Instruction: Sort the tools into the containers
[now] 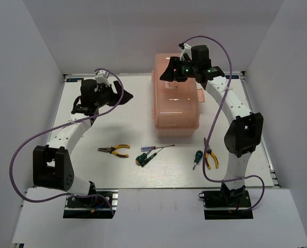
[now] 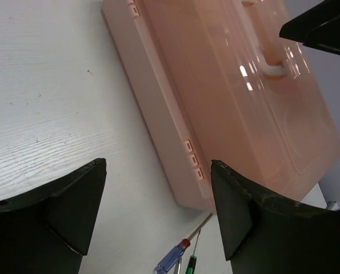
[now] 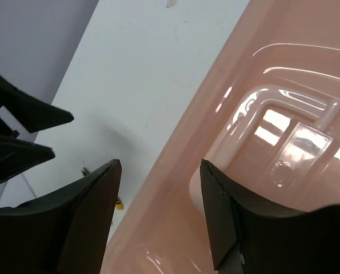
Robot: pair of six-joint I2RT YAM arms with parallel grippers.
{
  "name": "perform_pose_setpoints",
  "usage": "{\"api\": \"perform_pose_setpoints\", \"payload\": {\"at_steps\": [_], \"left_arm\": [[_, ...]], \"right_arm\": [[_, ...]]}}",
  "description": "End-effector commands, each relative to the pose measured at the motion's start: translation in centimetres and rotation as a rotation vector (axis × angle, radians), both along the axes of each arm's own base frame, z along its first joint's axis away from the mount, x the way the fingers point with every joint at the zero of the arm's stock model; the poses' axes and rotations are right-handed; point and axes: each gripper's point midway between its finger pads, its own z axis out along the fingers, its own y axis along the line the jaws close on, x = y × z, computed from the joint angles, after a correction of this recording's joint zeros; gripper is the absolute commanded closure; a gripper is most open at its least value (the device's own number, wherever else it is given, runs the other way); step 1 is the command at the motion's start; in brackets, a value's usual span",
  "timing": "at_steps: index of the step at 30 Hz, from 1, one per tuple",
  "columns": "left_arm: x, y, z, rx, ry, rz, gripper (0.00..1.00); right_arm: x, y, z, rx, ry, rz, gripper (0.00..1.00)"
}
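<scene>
With the left pincer point(image 1: 123, 97) and right pincer point(image 1: 168, 73) both spread and empty at the closed toolbox point(image 1: 176, 106), upper centre, and the tools point(image 1: 144, 158) lying lower centre on the counter point(image 1: 117, 129), you probably must open it next.

The large plastic toolbox point(image 1: 176, 98) is seen in glossy, translucent salmon pink with white glints, beyond the matte black fingers point(image 2: 67, 211) of the left gripper point(image 2: 158, 165) and under the black fingers point(image 3: 84, 217) of the right gripper point(image 3: 160, 162). Between the left fingers, the thin screwdriver point(image 2: 171, 260) is shown with a handle red then clear blue, a green screwdriver point(image 2: 191, 264) handle just beside it, on a white table point(image 2: 44, 85) faintly grained in grey. Yellow is borne by the handles of the left pliers point(image 1: 114, 150) and the right pliers point(image 1: 210, 157), well apart from all fingers.
</scene>
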Motion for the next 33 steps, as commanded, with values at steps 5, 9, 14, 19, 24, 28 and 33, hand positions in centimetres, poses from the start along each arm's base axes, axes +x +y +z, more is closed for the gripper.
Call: {"api": "perform_pose_setpoints", "payload": {"at_steps": [5, 9, 14, 19, 24, 28, 33], "left_arm": [[1.0, -1.4, 2.8, -0.055, -0.080, -0.064, 0.16], [1.3, -2.2, 3.6, -0.065, -0.109, -0.093, 0.15], [1.7, -2.6, 5.0, -0.084, -0.154, -0.114, 0.15], [1.8, -2.8, 7.2, -0.109, -0.211, -0.122, 0.15], [2.0, -2.9, 9.2, -0.141, -0.257, -0.119, 0.15], [2.1, -3.2, 11.8, -0.179, -0.315, -0.128, 0.15], [2.6, -3.8, 15.7, -0.257, -0.386, -0.153, 0.15]], "right_arm": [[2.0, -0.9, 0.5, -0.112, -0.086, -0.215, 0.36], [2.0, -0.4, -0.9, -0.171, -0.092, -0.240, 0.36], [2.4, -0.7, -2.4, -0.233, -0.076, -0.292, 0.35], [2.2, -1.3, -4.4, -0.272, -0.031, -0.333, 0.35], [2.1, -1.8, -5.8, -0.279, 0.014, -0.350, 0.35], [0.8, 0.0, -6.8, -0.189, 0.108, -0.258, 0.33], [-0.1, 2.0, -6.4, -0.052, 0.188, -0.175, 0.35]]}}
